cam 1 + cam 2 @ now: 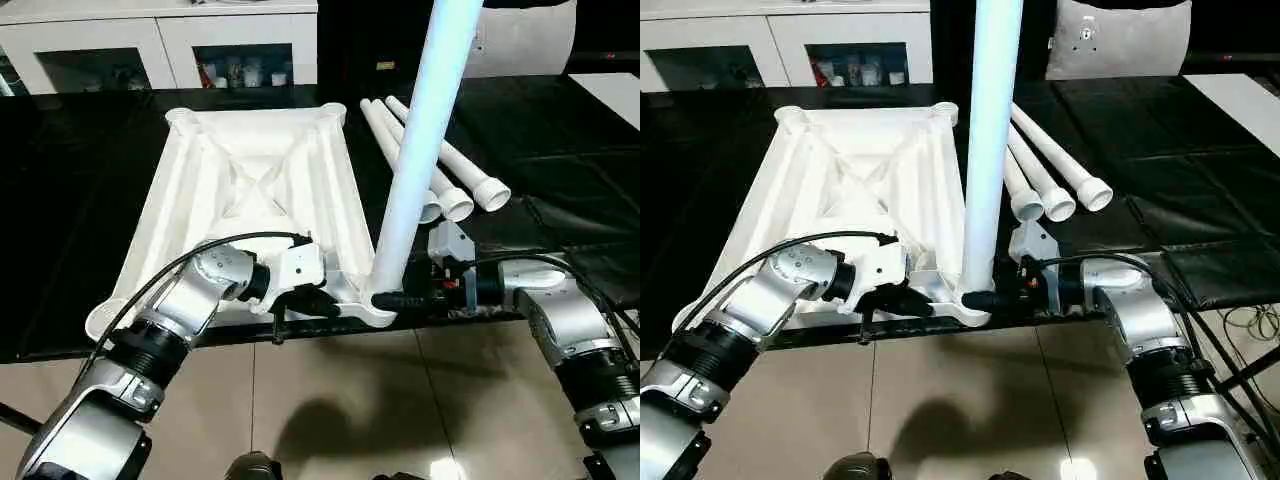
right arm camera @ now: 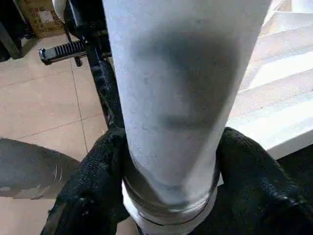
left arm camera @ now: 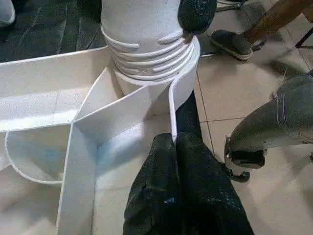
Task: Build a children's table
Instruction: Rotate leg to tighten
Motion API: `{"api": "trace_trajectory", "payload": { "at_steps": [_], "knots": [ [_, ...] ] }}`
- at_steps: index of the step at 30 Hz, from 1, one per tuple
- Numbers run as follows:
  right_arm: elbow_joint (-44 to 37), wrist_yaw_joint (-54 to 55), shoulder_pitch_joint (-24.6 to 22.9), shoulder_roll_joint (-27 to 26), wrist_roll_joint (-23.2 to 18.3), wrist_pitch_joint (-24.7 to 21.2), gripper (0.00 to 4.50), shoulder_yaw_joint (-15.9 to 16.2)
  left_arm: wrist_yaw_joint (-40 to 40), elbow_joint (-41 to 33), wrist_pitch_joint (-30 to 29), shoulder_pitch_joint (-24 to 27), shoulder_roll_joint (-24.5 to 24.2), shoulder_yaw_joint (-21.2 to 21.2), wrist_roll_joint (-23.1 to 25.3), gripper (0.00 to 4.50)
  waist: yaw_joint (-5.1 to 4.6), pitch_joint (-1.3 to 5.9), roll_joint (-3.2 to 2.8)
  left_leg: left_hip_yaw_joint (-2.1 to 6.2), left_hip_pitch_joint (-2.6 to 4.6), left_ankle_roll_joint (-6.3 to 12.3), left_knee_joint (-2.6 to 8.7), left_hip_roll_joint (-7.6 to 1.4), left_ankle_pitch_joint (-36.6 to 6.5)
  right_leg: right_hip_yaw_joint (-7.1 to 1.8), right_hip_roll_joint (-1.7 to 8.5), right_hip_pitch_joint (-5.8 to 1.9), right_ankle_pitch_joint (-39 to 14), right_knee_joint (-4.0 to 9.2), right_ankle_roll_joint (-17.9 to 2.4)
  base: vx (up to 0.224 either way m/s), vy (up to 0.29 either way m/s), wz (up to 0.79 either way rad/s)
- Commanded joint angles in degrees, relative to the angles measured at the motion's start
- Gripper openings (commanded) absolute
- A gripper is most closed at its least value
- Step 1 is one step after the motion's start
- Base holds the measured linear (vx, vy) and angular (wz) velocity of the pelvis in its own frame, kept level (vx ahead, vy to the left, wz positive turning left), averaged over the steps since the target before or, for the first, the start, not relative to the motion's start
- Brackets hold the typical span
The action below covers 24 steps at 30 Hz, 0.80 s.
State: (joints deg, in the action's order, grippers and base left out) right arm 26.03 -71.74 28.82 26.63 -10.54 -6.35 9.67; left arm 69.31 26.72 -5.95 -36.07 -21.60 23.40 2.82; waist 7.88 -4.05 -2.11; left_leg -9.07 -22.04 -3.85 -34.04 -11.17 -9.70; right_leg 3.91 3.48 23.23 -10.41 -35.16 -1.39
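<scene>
- One white plastic tabletop (image 1: 250, 190) lies upside down on the black-sheeted table (image 1: 560, 150), its ribbed underside facing up, with its near edge at the table's front edge.
- Its round corner sockets show at the two far corners, at the near left corner and at the near right corner, four in all.
- One long white leg (image 1: 420, 150) stands almost upright in the near right socket (image 3: 161, 73), leaning slightly away at the top; its threaded end sits in the socket's collar (several thread ridges still show above the rim).
- Three more white legs (image 1: 445, 175) lie side by side on the black sheet just right of the tabletop, open ends toward the robot.
- The left claw (image 3: 181, 186) has its two black fingers pressed together on a thin upright rib of the tabletop beside the socket.
- The right claw (image 2: 168, 191) has one black finger (image 2: 93, 186) on each side of the standing leg's base, both touching the tube just above the threads.
- White cabinets (image 1: 160, 40) with open compartments stand behind the table.
- A person's shoe (image 3: 232, 41) and lower leg show on the tiled floor (image 1: 330, 400).
</scene>
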Motion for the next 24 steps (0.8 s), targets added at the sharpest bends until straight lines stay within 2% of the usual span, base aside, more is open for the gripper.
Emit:
{"api": "trace_trajectory", "payload": {
  "at_steps": [1,4,5,7,10,11,12,13,15,16,18,21,24],
  "knots": [
    [0.3,0.06,0.16,-0.34,0.07,-2.02,2.5,0.57,2.11,-0.57,-0.13,-1.11,0.06,0.19,-0.82,0.0,-0.36,4.62,0.07,0.08,0.79,4.13,3.27,-1.93,-8.5,-2.51,4.26,-3.4,-6.62,3.71,-13.62,0.0,0.0,0.0],
    [-0.47,1.32,-0.31,-1.18,-0.49,-4.21,2.49,0.38,0.67,-1.25,-2.33,-0.92,0.65,-0.74,-1.4,0.0,-0.37,4.6,0.06,0.09,0.86,4.11,3.3,-1.95,-8.87,-2.48,4.28,-3.4,-6.88,3.77,-13.8,0.0,0.0,0.0],
    [-0.56,5.67,-0.28,-3.28,-0.81,-6.87,2.48,-0.64,-2.85,-2.55,-5.89,-0.56,2.06,-2.5,-2.16,0.0,-0.49,4.5,-0.04,0.02,0.88,3.87,3.33,-1.96,-8.78,-2.55,4.22,-3.37,-6.69,3.65,-14.07,0.0,0.0,0.0],
    [-0.59,6.98,-0.26,-3.98,-0.95,-7.65,2.46,-0.95,-4.01,-2.93,-6.95,-0.45,2.52,-3.06,-2.36,0.0,-0.72,4.42,0.06,0.16,0.78,3.32,3.47,-1.81,-9.43,-2.4,4.31,-3.39,-8.53,3.9,-13.69,0.0,0.0,0.0],
    [1.18,17.6,0.39,-9.46,-0.13,-9.7,2.37,-2.85,-13.29,-5.09,-13.55,0.14,6.58,-6.99,-3.22,0.0,-1.56,4.22,0.08,0.2,0.95,2.14,3.67,-1.9,-10.94,-2.48,4.45,-3.16,-11.64,4.25,-13.0,0.0,0.0,0.0],
    [2.89,23.03,1.03,-12.09,0.52,-10.42,2.35,-3.84,-17.6,-5.77,-16.51,0.25,8.74,-8.84,-3.63,0.0,-2.04,4.22,0.15,0.28,0.76,1.54,3.7,-1.72,-10.87,-2.36,4.5,-3.37,-12.28,4.22,-12.91,0.0,0.0,0.0],
    [3.22,23.95,1.17,-12.51,0.55,-10.67,2.34,-4.07,-18.32,-5.86,-17.05,0.25,9.16,-9.14,-3.72,0.0,-2.66,4.09,0.46,0.29,0.57,1.34,3.82,-1.53,-11.02,-2.27,4.42,-3.45,-13.45,4.45,-12.4,0.0,0.0,0.0],
    [3.86,25.76,1.61,-13.65,0.56,-10.93,2.32,-4.42,-20.3,-5.73,-17.9,-0.05,10.26,-9.82,-3.74,0.0,-2.8,4.12,0.39,0.35,0.58,1.35,3.8,-1.44,-11.06,-2.23,4.45,-3.53,-14.13,4.57,-12.06,0.0,0.0,0.0],
    [6.14,31.76,3.21,-17.08,0.76,-11.42,2.3,-5.58,-26.32,-4.64,-19.67,-1.31,13.62,-11.82,-3.69,0.0,-3.4,4.23,0.64,0.16,0.51,1.97,3.57,-1.36,-9.62,-2.39,4.3,-3.46,-12.69,4.63,-11.85,0.0,0.0,0.0],
    [6.14,31.76,3.21,-17.08,0.76,-11.42,2.25,-5.58,-26.32,-4.64,-19.67,-1.31,13.62,-11.82,-3.69,0.0,-3.51,4.22,0.5,0.12,0.5,2.1,3.51,-1.33,-9.3,-2.42,4.28,-3.34,-12.24,4.56,-12.07,0.0,0.0,0.0],
    [9.5,42.67,6.06,-21.82,0.81,-12.96,2.17,-8.94,-34.32,-1.88,-20.25,-3.65,17.78,-14.43,-3.32,0.0,-3.86,4.28,0.31,0.07,0.41,2.53,3.42,-1.16,-8.47,-2.38,4.16,-3.35,-11.35,4.62,-12.14,0.0,0.0,0.0],
    [12.87,50.19,8.23,-24.36,0.93,-12.73,2.14,-11.24,-37.57,-0.88,-19.59,-4.91,19.9,-15.28,-3.22,0.0,-4.19,4.33,0.2,0.16,0.51,2.28,3.52,-1.15,-8.75,-2.27,4.14,-3.29,-11.24,4.7,-12.06,0.0,0.0,0.0],
    [13.96,53.45,8.87,-25.71,2.15,-10.93,2.14,-11.7,-37.72,-1.51,-19.22,-5.12,20.3,-14.77,-2.5,0.0,-4.37,4.71,0.18,0.18,0.32,3.43,3.35,-1.28,-5.96,-2.36,4.14,-3.57,-4.35,3.98,-13.09,0.0,0.0,0.0]
  ]
}}
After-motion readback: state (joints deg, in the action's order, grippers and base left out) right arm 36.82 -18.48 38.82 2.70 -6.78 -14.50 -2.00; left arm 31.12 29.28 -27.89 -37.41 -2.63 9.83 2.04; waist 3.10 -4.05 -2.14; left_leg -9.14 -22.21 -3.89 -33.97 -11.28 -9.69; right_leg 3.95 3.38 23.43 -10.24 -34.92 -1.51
